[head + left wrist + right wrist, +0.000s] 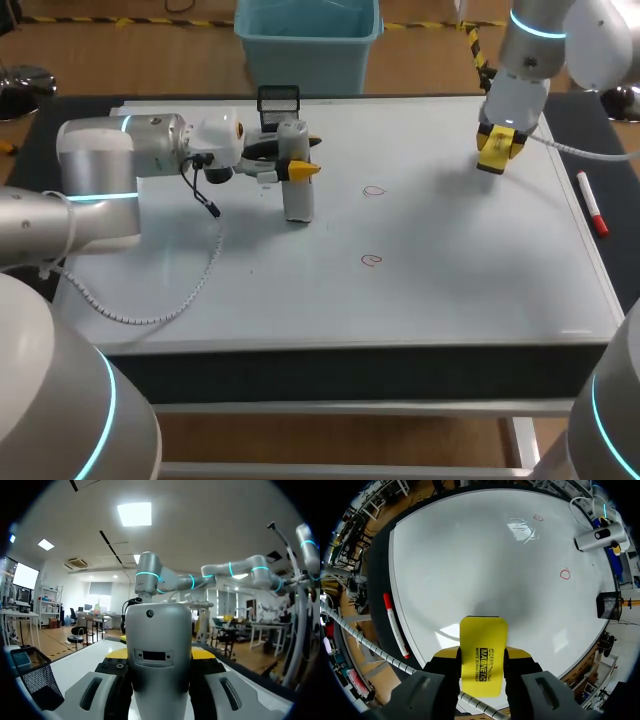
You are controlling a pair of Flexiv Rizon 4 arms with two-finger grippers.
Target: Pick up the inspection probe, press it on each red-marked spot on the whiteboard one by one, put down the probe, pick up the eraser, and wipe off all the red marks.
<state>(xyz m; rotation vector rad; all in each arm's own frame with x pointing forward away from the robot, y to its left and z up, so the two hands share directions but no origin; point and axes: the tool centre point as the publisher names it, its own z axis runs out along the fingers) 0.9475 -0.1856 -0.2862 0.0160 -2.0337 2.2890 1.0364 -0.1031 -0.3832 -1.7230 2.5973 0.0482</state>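
The left arm [100,170] comes in level over the whiteboard [450,290], its left hand [292,162] clamped from two sides on the inspection probe [298,200]. The probe is a grey-silver cylinder held upright over the board's far left part. The head view puts its lower end at the board but does not settle whether the two touch. Only the left wrist view shows the probe's face: a rounded top, a small dark dot beneath it and a dark rectangular slot lower down, with a yellow fingertip on either side. Just behind the probe, at the board's far edge, stands a black mesh basket [278,100]. It also shows beside the left hand in the left wrist view. Right of the probe and apart from it lie two small red loops, the far red mark [374,190] and the near red mark [372,260]. Both appear in the head and right wrist views, but neither shows in the left wrist view. At the far right corner of the board the right arm [530,60] points down, its right hand [497,150] closed on the eraser [482,655]. The head view shows little more than a yellow block there. The right wrist view shows a flat yellow pad with rounded corners and black print, gripped on both sides above the board. A red marker [592,203] lies on the dark surface [605,270] just off the board's right edge.
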